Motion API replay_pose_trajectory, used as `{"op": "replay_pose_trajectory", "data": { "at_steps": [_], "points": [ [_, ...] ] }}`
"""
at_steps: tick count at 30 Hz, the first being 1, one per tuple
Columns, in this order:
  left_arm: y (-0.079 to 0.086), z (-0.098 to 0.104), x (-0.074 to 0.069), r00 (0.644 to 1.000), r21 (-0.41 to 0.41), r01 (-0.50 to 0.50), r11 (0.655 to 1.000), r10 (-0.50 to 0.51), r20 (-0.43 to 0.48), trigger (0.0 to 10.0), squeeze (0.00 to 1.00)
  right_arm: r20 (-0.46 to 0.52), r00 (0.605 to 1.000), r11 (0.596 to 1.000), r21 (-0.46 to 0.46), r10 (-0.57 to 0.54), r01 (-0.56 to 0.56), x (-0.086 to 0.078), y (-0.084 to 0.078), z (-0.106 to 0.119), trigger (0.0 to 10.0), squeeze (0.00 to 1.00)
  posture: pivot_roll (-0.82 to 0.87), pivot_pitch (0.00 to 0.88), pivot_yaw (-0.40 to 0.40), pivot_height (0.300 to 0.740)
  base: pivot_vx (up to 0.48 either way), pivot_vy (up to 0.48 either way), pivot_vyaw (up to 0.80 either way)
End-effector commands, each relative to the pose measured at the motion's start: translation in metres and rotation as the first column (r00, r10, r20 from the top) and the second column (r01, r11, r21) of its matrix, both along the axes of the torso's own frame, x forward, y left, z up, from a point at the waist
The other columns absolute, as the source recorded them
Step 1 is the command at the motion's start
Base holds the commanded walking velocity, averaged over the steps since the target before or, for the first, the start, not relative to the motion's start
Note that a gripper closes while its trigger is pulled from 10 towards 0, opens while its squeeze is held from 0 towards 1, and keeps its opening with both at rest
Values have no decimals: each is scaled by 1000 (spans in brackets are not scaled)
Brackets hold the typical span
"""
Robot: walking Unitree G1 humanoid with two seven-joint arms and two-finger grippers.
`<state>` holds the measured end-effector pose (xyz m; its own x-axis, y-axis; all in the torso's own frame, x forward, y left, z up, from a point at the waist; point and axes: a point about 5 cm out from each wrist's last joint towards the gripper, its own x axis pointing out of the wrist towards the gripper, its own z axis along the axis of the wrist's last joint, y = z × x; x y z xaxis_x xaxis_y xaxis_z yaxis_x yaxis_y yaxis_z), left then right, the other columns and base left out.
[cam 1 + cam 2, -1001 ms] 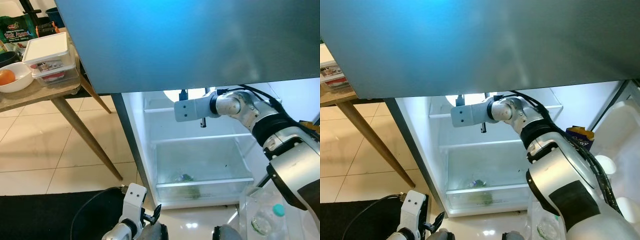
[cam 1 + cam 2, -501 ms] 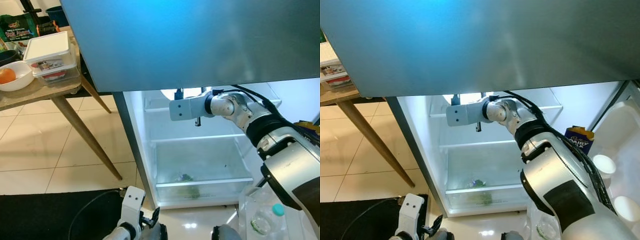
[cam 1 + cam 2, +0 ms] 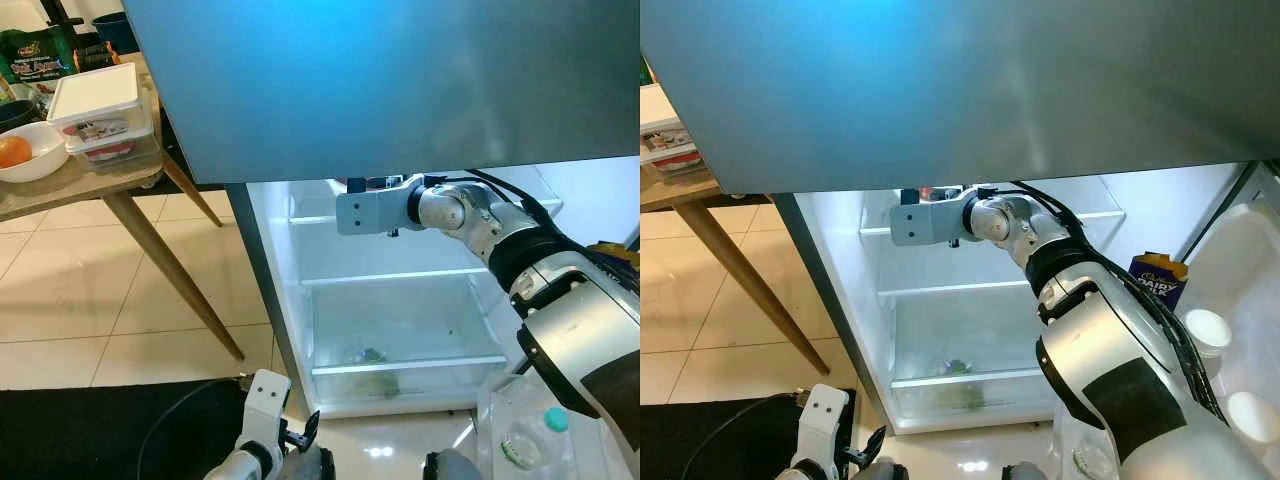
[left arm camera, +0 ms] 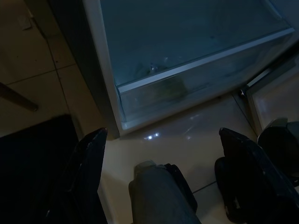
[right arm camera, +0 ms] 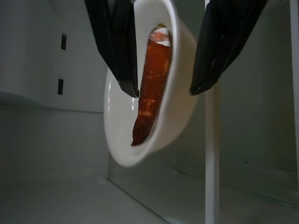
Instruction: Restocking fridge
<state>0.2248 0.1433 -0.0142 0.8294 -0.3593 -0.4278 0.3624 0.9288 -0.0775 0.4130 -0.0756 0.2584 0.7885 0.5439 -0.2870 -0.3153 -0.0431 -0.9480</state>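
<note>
Head views first: open fridge (image 3: 290, 300) straight ahead, door swung wide to the right, upper shelf (image 3: 400, 275) lit and bare, clear crisper drawer (image 3: 400, 340) below with a few green scraps at the bottom. Right arm stretched far into the cavity, right gripper (image 3: 930, 192) tucked up just under the overhanging blue-grey panel (image 3: 380, 80), aimed at the top of the compartment, probably to clear the shelf lip before setting down. Off to the far left, a wooden table (image 3: 80, 185) carrying a lidded food container (image 3: 105, 115) and a white dish with an orange fruit (image 3: 22, 155), likely next in line for restocking. Near right, a capped bottle (image 3: 530, 435) low by the door.

Left wrist view: dim, looking down at the floor tiles and the crisper front; left gripper (image 4: 168, 177) hanging idle near the floor, fingers (image 4: 88, 177) spread wide apart, nothing between them.

Right wrist view: white bowl (image 5: 145, 93) with a long reddish-orange piece of food (image 5: 152, 84) inside, seemingly a carrot. Right gripper's fingers (image 5: 117, 42) straddling the bowl, one pressed on the inner rim, the other at the outer wall, looking clamped. Bowl tipped on edge in this view, above the shelf surface, not yet set down.
</note>
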Motion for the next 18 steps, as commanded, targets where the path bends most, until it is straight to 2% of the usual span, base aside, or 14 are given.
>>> {"op": "replay_pose_trajectory", "data": {
  "at_steps": [1,8,12,18],
  "points": [
    [5,-5,-5,1000,20,-2,1000,3,-19,10000,0,9,1000,1000,0,5,-5,0,2,3,10000,0,67,142,-1,631,0,0,0],
    [4,-4,-4,1000,21,4,1000,-4,-15,10000,0,22,1000,1000,1,-5,5,1,-3,5,10000,0,67,137,5,631,0,0,0],
    [5,-1,-1,1000,23,7,1000,-6,-9,10000,0,5,1000,997,69,19,-19,0,-3,10,10000,0,65,138,9,631,0,0,0],
    [5,-1,0,1000,24,6,1000,-6,-6,10000,0,-21,997,990,123,69,-66,-4,-6,9,10000,0,58,139,6,631,0,0,0]
  ]
}}
